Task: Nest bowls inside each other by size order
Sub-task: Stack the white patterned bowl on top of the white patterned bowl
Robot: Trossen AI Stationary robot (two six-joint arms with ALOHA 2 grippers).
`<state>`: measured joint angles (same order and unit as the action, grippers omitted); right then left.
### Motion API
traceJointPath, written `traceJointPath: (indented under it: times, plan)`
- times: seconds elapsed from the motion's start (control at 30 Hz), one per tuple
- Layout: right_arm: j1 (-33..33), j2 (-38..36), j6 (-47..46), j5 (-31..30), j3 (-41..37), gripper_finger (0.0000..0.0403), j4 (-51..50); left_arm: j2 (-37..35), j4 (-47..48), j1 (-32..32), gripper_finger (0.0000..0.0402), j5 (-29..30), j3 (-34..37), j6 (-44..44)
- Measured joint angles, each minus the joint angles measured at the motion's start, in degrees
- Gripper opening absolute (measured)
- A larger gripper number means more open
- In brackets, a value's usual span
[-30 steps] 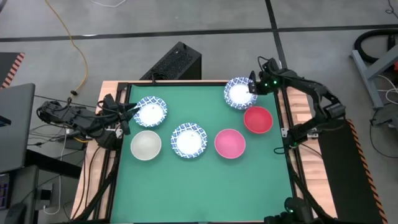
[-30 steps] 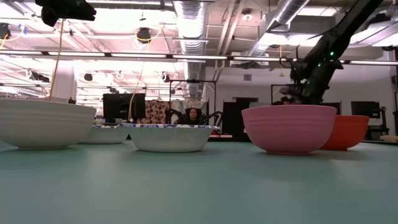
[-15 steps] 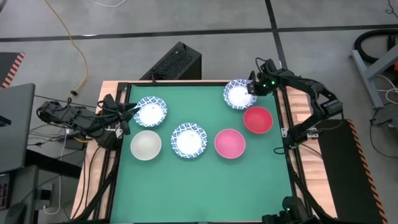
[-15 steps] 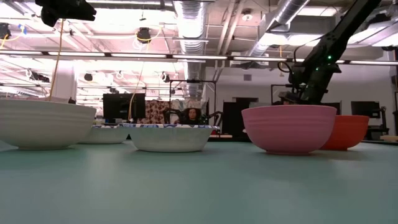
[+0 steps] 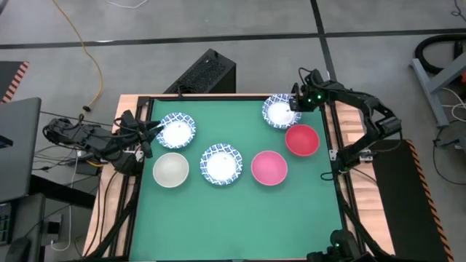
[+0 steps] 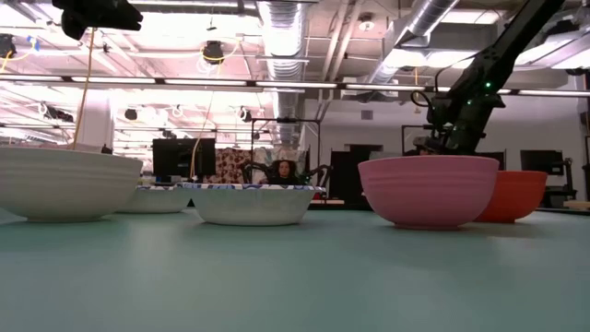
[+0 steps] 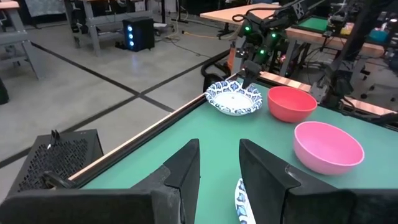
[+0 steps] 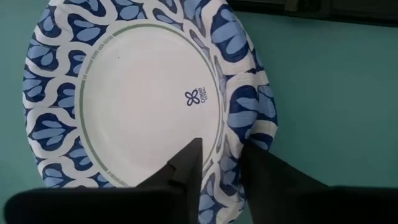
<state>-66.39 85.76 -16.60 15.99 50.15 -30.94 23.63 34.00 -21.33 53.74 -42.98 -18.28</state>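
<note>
My right gripper (image 5: 294,106) stands open over the far right corner. Its fingers are on either side of the rim of a blue-patterned white bowl (image 8: 143,93), one inside and one outside. That bowl (image 5: 279,111) rests base-down on the green mat. A red bowl (image 5: 301,140) and a pink bowl (image 5: 269,167) stand near it. Two more patterned bowls (image 5: 221,164) (image 5: 176,129) and an off-white bowl (image 5: 170,169) stand to the left. My left gripper (image 7: 219,146) waits open at the table's left edge, with nothing between its fingers. My right gripper comes at the patterned bowl from above, with the rim's near-right part (image 8: 233,124) in the gap between its fingers. I cannot tell whether either finger touches the rim. The bowl sits flat on the mat.
A wooden frame with black rails (image 5: 331,145) borders the mat. Cables (image 5: 80,138) bunch up by the left arm, and a black box (image 5: 207,73) stands beyond the far edge. Bare mat (image 5: 233,218) lies along the near side.
The patterned bowl under my right gripper has sunk a little and now sits on the mat at the far right corner. My right arm has shifted only slightly above it.
</note>
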Motion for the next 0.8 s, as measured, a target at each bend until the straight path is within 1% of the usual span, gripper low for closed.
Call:
traceJointPath:
  times: [0.13, 0.27, 0.43, 0.57, 0.7, 0.8]
  plan:
    - [0.0, -0.6, -0.3, -0.5, 0.0, 0.0158, -0.1, 0.0, 0.0, 0.0, 0.0102, -1.6, 0.0, 0.0]
    - [0.0, -3.0, -0.9, -1.4, 0.0, 0.0171, 0.0, 0.0, 0.0, 0.0, 0.0102, -2.0, 0.0, 0.0]
    - [0.0, -7.6, -1.9, -1.5, 0.0, 0.0173, -0.2, 0.0, 0.0, 0.0, 0.0102, -2.0, 0.0, 0.0]
    - [0.5, -13.0, -2.9, -0.7, 0.0, 0.0172, -0.3, 0.0, 0.0, 0.0, 0.0102, -2.0, 0.0, 0.0]
    - [4.2, -18.9, -4.2, 0.4, 0.0, 0.0172, 0.7, 0.0, 0.0, 0.0, 0.0102, -2.0, 0.0, 0.0]
    - [8.7, -22.0, -5.0, 0.4, 0.0, 0.0172, 1.9, 0.0, 0.0, 0.0, 0.0102, -2.0, 0.0, 0.4]
